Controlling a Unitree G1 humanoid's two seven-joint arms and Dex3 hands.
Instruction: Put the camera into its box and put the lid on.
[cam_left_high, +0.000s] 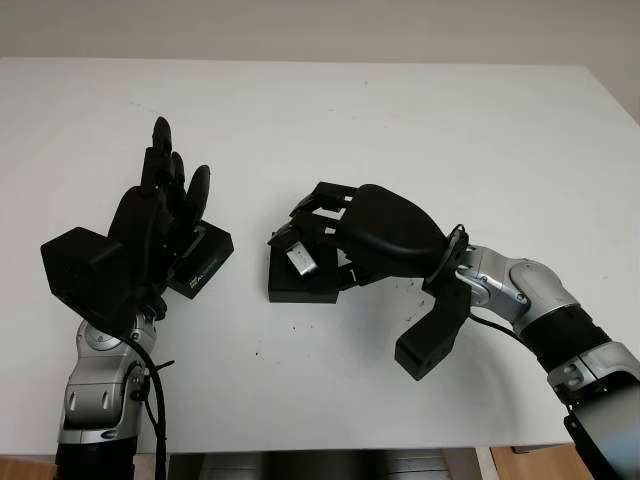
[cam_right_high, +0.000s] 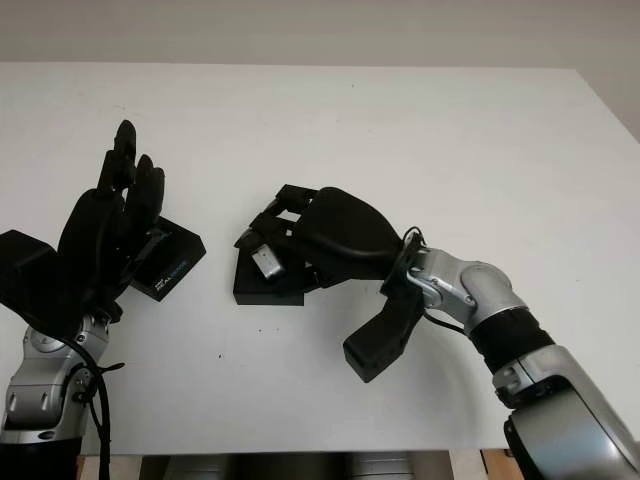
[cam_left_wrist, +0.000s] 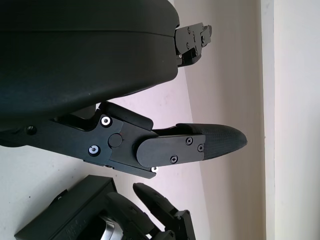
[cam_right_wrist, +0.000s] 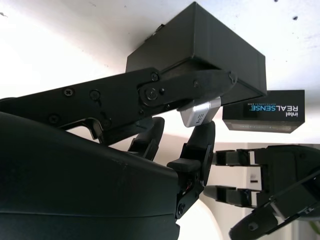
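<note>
The camera (cam_left_high: 301, 260), a small silver body, sits pinched in my right hand (cam_left_high: 345, 240), just left of the frame's centre in the head views. My fingers (cam_right_wrist: 190, 87) curl around it, one above and one below in the right wrist view, and they hold it directly over the open black box (cam_left_high: 300, 283). I cannot tell whether the camera already touches the box or hangs just above its opening. The box stands on the white surface (cam_left_high: 400, 130), partly hidden under my right hand, with only its front wall and lower corners plain to see.

Left of the box, a little apart from it, lies the black lid (cam_left_high: 204, 258) with light printing on its side; in the right wrist view that lettering reads Intel RealSense. It lies flat on the surface.

My left hand (cam_left_high: 160, 215) is raised at the left of the frame, just beside the lid and partly in front of it, open, fingers pointing up and holding nothing.
</note>
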